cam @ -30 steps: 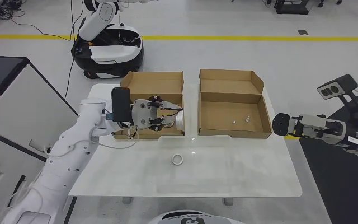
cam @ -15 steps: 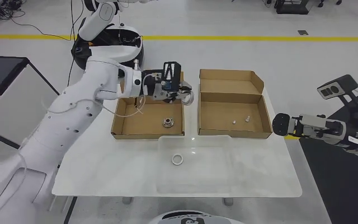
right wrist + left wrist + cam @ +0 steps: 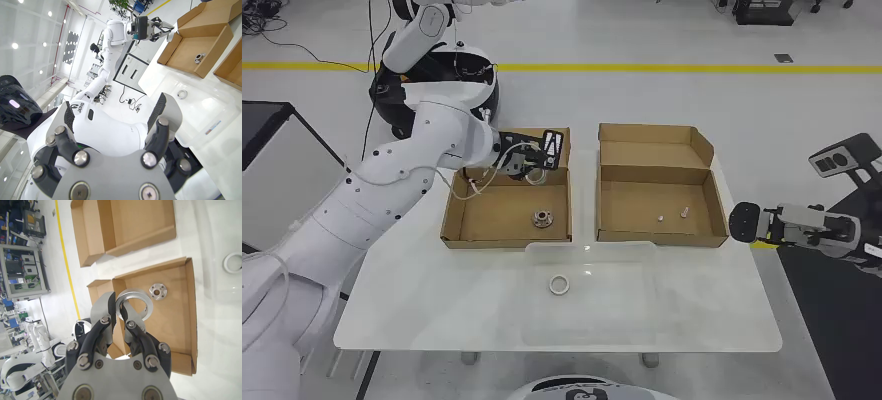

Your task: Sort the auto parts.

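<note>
left gripper [image 3: 117, 303] leftward, tight on ring [image 3: 148, 304]

A white table [image 3: 712, 300] carries three things — two open cardboard boxes side by side toward its far edge, the left box [image 3: 497, 220] and the right box [image 3: 642, 205] with a narrow gap between them, and a clear plastic tray [image 3: 612, 300] just in front of both.

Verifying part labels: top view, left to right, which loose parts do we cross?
In order: flanged hub → white ring → small white piece → small peg. The large metal ring in the left tool overlaps the hub's position, so skipped.
</note>
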Motion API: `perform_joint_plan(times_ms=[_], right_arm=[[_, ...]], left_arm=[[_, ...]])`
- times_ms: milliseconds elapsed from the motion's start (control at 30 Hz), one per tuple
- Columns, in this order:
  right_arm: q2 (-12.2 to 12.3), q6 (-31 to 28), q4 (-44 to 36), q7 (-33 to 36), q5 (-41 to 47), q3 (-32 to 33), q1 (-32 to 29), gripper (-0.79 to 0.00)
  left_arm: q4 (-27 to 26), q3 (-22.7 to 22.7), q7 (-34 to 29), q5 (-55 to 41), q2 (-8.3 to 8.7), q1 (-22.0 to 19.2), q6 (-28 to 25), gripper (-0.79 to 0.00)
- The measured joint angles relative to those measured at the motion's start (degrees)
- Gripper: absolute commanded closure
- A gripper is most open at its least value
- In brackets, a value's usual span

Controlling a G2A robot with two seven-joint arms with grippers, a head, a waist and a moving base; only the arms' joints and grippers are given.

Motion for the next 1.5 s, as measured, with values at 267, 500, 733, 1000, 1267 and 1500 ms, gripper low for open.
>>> perform_joint_plan(times_ms=[267, 500, 733, 1000, 1267, 1500], right_arm=[[0.00, 0.00, 0.00, 0.00, 0.00, 0.00, 0.00, -0.785], [0.00, 0.00, 0.00, 0.00, 0.00, 0.00, 0.00, -0.785], [0.00, 0.00, 0.00, 0.00, 0.00, 0.00, 0.00, -0.785], [0.00, 0.00, 0.00, 0.00, 0.00, 0.00, 0.00, -0.785], [0.00, 0.00, 0.00, 0.00, 0.00, 0.00, 0.00, -0.785], [0.00, 0.00, 0.00, 0.00, 0.00, 0.00, 0.00, -0.785]], left_arm=[[7.46, 5.70, -0.13, 6.95, -1.52, -0.28, 0.00, 0.000], [12.85, 10.16, 3.06, 9.96, -3.43, -0.42, 0.00, 0.000], [16.76, 12.63, 5.63, 12.41, -5.42, 0.27, 0.10, 0.000], [21.16, 13.63, 11.51, 14.75, -7.64, 1.79, 2.13, 0.000], [24.50, 13.92, 14.94, 16.91, -9.32, 2.57, 3.57, 0.000], [26.81, 14.08, 15.96, 19.27, -10.73, 2.69, 4.40, 0.000]])
